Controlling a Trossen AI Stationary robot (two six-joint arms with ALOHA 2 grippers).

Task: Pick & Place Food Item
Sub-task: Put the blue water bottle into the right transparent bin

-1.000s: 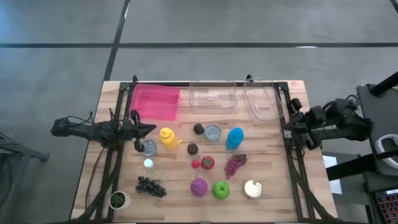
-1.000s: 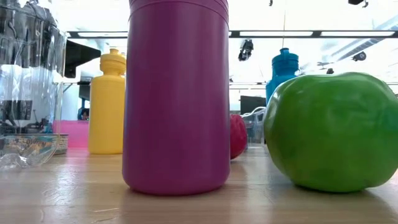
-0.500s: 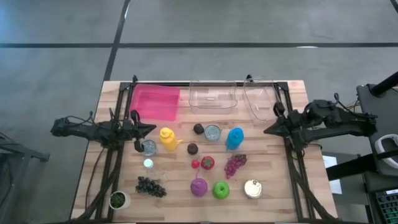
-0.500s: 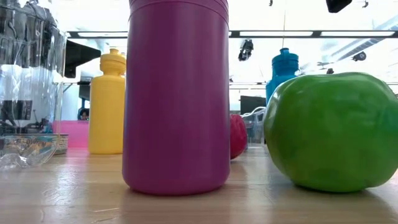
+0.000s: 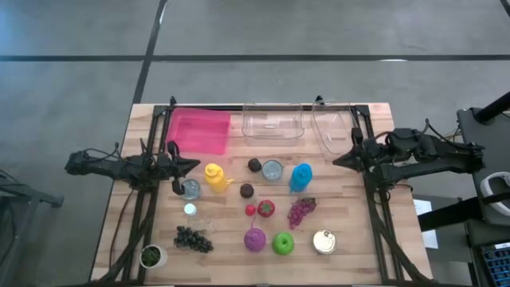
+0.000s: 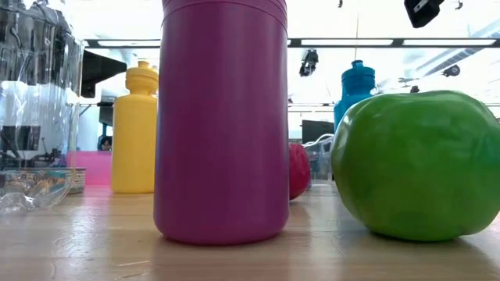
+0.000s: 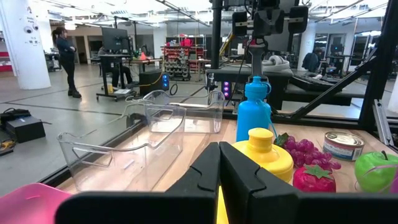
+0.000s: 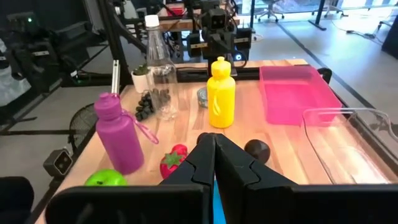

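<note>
Wooden table under you, lab floor grey around it. No brand legible: the can by the near edge has its label too small to read. Food sits mid-table: red strawberry, green apple glossy beside the purple bottle, purple grapes. Left end effector clenched, empty, beside the yellow bottle. Right end effector clenched, empty, near the clear bin.

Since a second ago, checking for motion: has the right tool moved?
Yes. In the high view the right tool has swung inward over the table edge, toward the blue bottle.
</note>
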